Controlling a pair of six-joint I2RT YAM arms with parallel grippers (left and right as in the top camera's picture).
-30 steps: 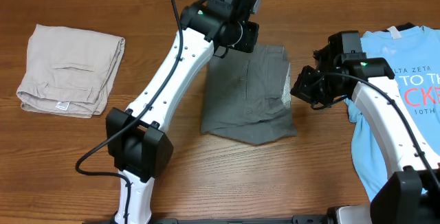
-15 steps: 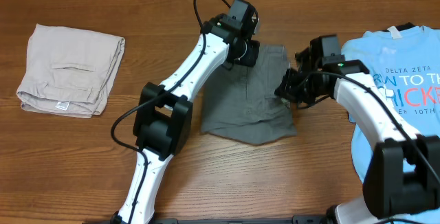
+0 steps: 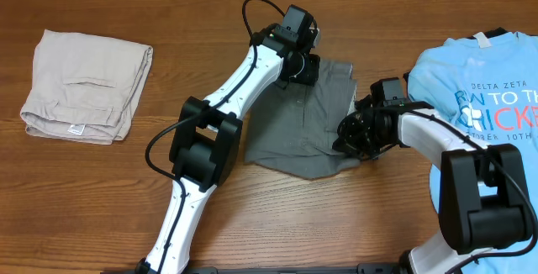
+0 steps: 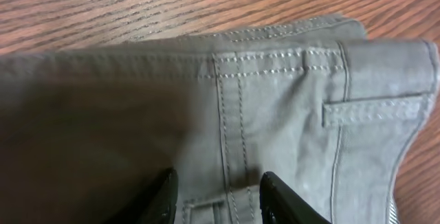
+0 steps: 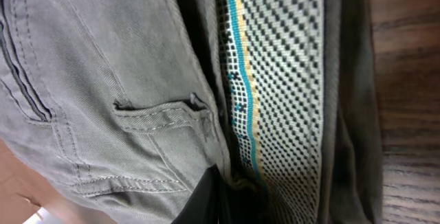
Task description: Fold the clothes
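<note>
The dark grey shorts (image 3: 303, 127) lie folded in the middle of the table. My left gripper (image 3: 300, 65) is at their far edge. In the left wrist view it is open (image 4: 218, 198), its two fingers over the cloth (image 4: 275, 93) beside a stitched seam. My right gripper (image 3: 349, 135) is at the shorts' right edge. In the right wrist view one dark finger (image 5: 206, 200) is pushed into the waistband opening beside the checked inner lining (image 5: 275, 80). The other finger is hidden, but the gripper is shut.
A folded beige garment (image 3: 84, 85) with a small white tag lies at the far left. A light blue printed T-shirt (image 3: 492, 114) lies at the right edge, under the right arm. The table is brown wood (image 3: 101, 190).
My right gripper moved left and nearer, down onto the shorts' right edge. My left arm swung in and its gripper settled lower on the shorts' far edge.
</note>
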